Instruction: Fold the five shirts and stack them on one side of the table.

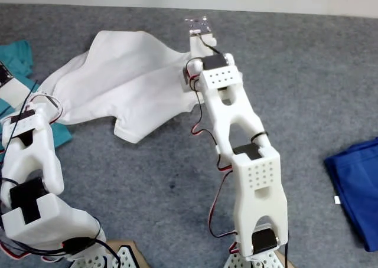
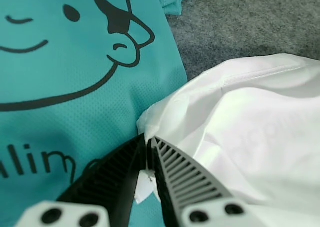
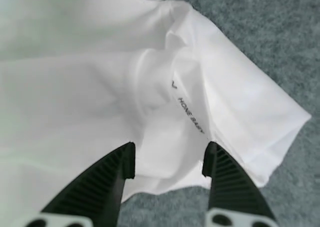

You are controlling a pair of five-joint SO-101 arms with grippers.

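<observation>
A white shirt [image 1: 130, 82] lies crumpled on the grey felt table [image 1: 295, 73], its left end resting over a teal shirt [image 2: 60, 87] with a black cartoon print. My left gripper [image 2: 149, 143] is shut on a corner of the white shirt [image 2: 250, 127], just above the teal one. My right gripper [image 3: 169, 159] hangs open over the collar and sleeve of the white shirt [image 3: 100, 77], with cloth showing between its fingers [image 3: 125, 162]. In the high view the right arm [image 1: 221, 82] reaches to the shirt's right edge. The left arm [image 1: 26, 132] is at its left end.
A blue shirt [image 1: 357, 185] lies at the table's right edge. Parts of the teal shirt [image 1: 15, 55] stick out at the far left. Bare grey felt stretches between the right arm and the blue shirt, and in front of the white shirt.
</observation>
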